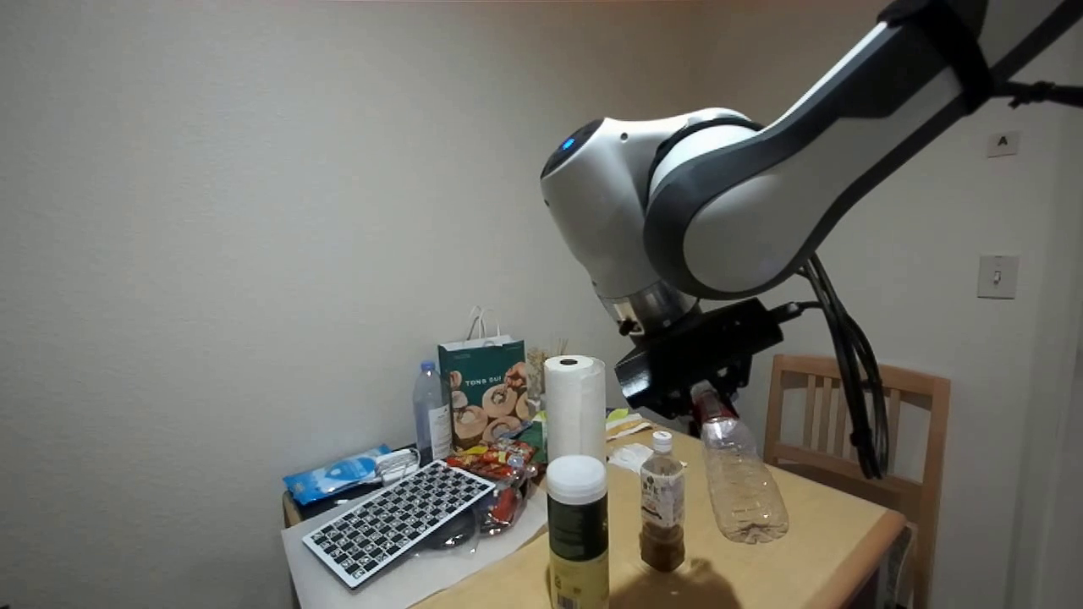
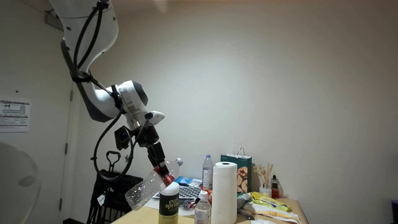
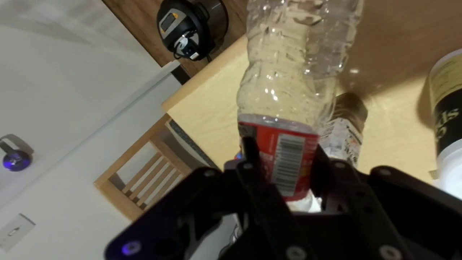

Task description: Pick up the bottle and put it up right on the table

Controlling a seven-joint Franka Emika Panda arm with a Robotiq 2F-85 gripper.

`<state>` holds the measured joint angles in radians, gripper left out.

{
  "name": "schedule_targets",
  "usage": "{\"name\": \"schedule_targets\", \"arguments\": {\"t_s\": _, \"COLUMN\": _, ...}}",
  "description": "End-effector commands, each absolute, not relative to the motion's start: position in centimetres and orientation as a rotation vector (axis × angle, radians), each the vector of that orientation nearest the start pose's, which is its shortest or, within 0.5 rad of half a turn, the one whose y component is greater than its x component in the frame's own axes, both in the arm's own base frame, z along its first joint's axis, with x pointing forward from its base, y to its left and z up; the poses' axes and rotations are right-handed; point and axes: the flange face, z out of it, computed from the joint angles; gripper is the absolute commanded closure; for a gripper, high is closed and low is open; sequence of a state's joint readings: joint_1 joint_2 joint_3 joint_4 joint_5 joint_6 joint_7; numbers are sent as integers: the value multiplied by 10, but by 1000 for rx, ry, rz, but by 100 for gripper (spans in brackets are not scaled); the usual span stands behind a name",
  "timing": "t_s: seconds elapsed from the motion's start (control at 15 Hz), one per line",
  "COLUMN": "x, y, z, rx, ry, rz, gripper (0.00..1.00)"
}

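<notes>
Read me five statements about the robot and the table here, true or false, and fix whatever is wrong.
1. The tool holds a clear bottle at its red label. True.
2. That clear bottle stands upright. False: it is tilted.
3. A small bottle stands upright on the table. True.
4. That small bottle is uncapped. False: it wears a white cap.
5. The paper towel roll stands on end in both exterior views. True.
</notes>
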<state>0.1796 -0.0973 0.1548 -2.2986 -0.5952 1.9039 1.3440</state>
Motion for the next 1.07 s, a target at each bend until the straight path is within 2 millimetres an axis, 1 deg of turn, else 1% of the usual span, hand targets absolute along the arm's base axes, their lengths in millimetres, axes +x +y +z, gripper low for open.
{"name": "schedule_targets", "arguments": {"t_s": 0.0, "x": 471, "y": 97, "z": 365, "rx": 2206, "ry": -1065, "rz": 356, "gripper": 91}}
{"name": "schedule_targets", "arguments": {"t_s": 0.27, "x": 486, "y": 81, "z": 349, "rx": 2041, "ry": -1251, "rz": 484, "gripper": 91}}
{"name": "schedule_targets", "arguments": {"t_s": 0.4, "x": 490, "y": 77, "z": 341, "rx": 1942, "ry": -1349, "rz": 490, "gripper": 91}}
{"name": "schedule_targets", "arguments": {"t_s": 0.47, "x": 483, "y": 80, "z": 346, "rx": 2036, "ry": -1283, "rz": 464, "gripper": 66}}
{"name": "schedule_targets", "arguments": {"t_s": 0.6, "x": 487, "y": 78, "z": 340, "rx": 1985, "ry": -1327, "rz": 463, "gripper": 66}}
{"name": "schedule_targets", "arguments": {"t_s": 0.73, "x": 490, "y": 78, "z": 339, "rx": 1976, "ry": -1337, "rz": 464, "gripper": 66}}
{"name": "schedule_targets", "arguments": {"t_s": 0.8, "x": 491, "y": 79, "z": 338, "rx": 1925, "ry": -1346, "rz": 478, "gripper": 91}}
{"name": "schedule_targets", "arguments": {"t_s": 1.0, "x": 495, "y": 86, "z": 337, "rx": 1753, "ry": -1378, "rz": 538, "gripper": 91}}
